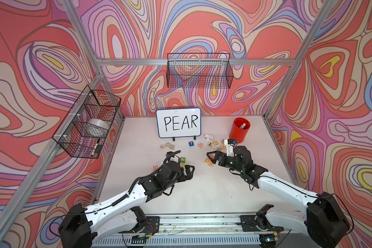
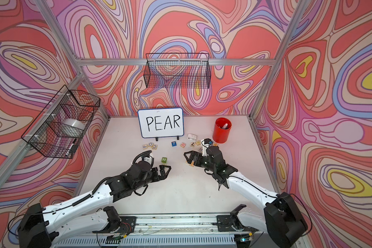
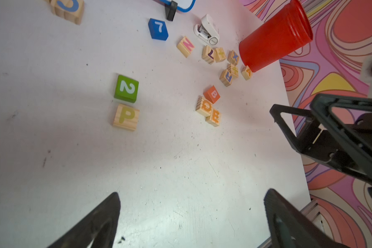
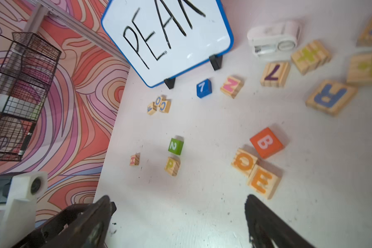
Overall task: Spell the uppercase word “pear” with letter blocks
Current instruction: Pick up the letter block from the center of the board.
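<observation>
The letter blocks lie scattered on the white table. The yellow P block (image 3: 126,117) sits just beside a green cube, close ahead of my left gripper (image 1: 191,169). In the right wrist view the orange E block (image 4: 263,181) lies right by one fingertip (image 4: 252,204) of my right gripper (image 4: 178,198), touching a Q block. The blue R block (image 4: 331,97) and the orange A block (image 3: 247,72) lie farther back near the red cup. Both grippers hover low and open with only bare table between the fingers; the left gripper (image 3: 192,193) faces the right one (image 1: 209,155).
A whiteboard reading PEAR (image 1: 178,125) stands at the back, a red cup (image 1: 240,130) to its right, a white stapler (image 3: 206,30) between them. Nearby lie a green 2 cube (image 3: 126,88), blue 7 cube (image 3: 158,29), orange B cube (image 3: 212,94), Q block (image 3: 204,106) and F-O-C blocks (image 1: 167,146).
</observation>
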Robot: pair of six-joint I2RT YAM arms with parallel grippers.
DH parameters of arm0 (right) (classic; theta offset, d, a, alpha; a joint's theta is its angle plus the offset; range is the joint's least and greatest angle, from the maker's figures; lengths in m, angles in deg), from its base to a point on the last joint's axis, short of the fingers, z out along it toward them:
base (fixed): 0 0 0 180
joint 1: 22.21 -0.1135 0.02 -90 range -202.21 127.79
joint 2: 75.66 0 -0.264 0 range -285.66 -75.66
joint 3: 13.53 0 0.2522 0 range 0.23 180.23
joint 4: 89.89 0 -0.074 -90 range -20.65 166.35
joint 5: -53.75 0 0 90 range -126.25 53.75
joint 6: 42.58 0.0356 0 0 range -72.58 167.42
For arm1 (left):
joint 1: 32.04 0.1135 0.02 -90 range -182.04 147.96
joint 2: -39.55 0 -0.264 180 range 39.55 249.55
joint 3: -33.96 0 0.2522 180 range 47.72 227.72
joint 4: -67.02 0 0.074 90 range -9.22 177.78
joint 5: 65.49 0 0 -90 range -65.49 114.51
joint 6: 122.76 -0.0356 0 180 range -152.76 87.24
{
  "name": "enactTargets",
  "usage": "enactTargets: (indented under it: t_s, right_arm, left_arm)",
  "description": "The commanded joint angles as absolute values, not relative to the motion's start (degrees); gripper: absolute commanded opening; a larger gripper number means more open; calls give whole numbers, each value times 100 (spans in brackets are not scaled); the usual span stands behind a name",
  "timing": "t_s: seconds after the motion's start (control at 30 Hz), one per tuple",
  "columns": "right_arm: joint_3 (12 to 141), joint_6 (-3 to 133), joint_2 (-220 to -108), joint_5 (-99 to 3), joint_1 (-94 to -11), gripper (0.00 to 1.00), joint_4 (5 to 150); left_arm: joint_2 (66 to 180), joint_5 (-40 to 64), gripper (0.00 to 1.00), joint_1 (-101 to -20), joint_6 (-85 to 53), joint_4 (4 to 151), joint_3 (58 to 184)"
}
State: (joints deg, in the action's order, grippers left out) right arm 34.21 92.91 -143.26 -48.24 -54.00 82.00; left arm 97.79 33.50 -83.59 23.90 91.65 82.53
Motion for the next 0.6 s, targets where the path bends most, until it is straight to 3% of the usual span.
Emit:
enactTargets:
  t_s: [0.0,0.27,0.33,0.43,0.57]
  right_arm:
    - [3352,10207,-14108,-4342,-5743,99,8277]
    - [3224,10070,-13746,-3813,-6185,98,8630]
    - [3498,10267,-13783,-3527,-6185,98,7968]
    - [3920,10316,-13981,-3347,-6185,98,7023]
    - [4340,10218,-14466,-2604,-6184,98,6309]
  left_arm:
    - [9971,3848,100,-8615,3140,9862,8503]
    - [10004,3501,100,-8641,3335,9353,8419]
    - [9892,3626,100,-8636,3678,9747,8390]
    - [9537,3541,100,-8637,3391,8918,7952]
    - [9443,4590,100,-8632,3096,10106,8356]
